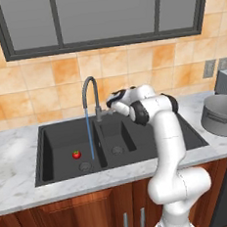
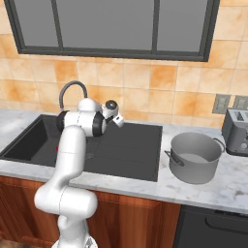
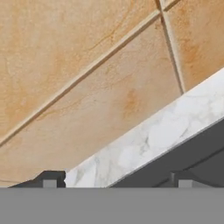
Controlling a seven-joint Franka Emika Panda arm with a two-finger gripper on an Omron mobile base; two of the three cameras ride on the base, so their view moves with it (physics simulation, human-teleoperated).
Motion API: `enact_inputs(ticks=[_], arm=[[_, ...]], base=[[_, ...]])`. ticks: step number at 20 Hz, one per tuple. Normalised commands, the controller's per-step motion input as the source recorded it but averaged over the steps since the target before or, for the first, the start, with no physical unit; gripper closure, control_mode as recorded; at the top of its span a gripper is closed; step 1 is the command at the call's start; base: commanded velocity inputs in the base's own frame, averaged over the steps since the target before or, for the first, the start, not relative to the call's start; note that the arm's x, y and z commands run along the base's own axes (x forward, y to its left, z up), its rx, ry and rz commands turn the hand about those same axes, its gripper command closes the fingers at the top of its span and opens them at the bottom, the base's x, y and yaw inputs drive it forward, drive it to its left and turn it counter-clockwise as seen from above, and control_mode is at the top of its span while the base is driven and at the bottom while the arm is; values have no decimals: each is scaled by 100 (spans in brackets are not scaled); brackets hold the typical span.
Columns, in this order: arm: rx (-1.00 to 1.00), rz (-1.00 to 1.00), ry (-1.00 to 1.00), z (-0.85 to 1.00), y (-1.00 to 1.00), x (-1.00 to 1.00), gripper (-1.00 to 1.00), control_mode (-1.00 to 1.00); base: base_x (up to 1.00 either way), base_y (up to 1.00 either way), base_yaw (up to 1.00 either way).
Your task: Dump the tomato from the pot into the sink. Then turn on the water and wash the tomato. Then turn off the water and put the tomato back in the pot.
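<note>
Matt charcoal sink (image 1: pixel 54 141); brushed grey metal pot (image 2: pixel 193 157); glossy white-veined marble surface (image 1: pixel 19 186); varnished wood cabinets (image 1: pixel 71 220); smooth orange tiles (image 3: pixel 87 65).

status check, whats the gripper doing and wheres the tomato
Gripper open at the faucet base, holding nothing. Water running. Tomato in wide basin of sink, beside the stream. Pot on counter, nothing in the way.

Red tomato (image 1: pixel 76 154) in charcoal sink (image 1: pixel 54 136); blue water (image 1: pixel 89 132); grey pot (image 2: pixel 194 157); orange tiles (image 1: pixel 106 64).

text: none readable | labels: none | brands: none | numbers: none | signs: none
</note>
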Motion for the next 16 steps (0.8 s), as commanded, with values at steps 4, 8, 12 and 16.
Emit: enact_inputs(ticks=[4, 8, 12, 16], arm=[[0, 0, 9, -13, 2, 79, -100, -100], [0, 5, 11, -17, 23, 59, -100, -100], [4, 11, 10, -14, 30, 34, -100, -100], [4, 11, 5, -5, 27, 7, -100, -100]], base=[[0, 0, 0], [0, 0, 0], [0, 0, 0], [0, 0, 0]])
